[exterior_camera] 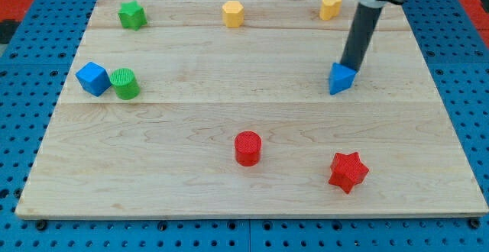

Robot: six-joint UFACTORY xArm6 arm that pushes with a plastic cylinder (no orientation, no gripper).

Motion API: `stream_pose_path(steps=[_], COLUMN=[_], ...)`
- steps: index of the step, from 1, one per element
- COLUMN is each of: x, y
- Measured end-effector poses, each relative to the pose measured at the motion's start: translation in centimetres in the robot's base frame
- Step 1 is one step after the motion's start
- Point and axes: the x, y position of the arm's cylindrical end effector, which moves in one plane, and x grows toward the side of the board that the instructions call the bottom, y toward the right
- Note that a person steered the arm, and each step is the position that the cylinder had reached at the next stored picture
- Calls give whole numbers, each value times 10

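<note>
My tip (350, 67) comes down from the view's top right and rests against the upper right edge of the blue triangle block (341, 78). A yellow block (330, 6) lies above it near the board's top edge. Below the triangle sits a red star (348, 171), and a red cylinder (247, 147) stands to the star's left. A yellow hexagon (233, 13) lies at the top centre.
At the view's left a blue cube (92, 78) touches a green cylinder (124, 83). A green star (132, 14) sits in the top left corner. The wooden board (229, 92) rests on a blue pegboard (23, 130).
</note>
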Motion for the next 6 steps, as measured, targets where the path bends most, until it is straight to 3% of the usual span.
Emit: stream_pose_path(steps=[1, 3, 4, 6], x=[-18, -50, -50, -50], y=[-5, -183, -216, -217])
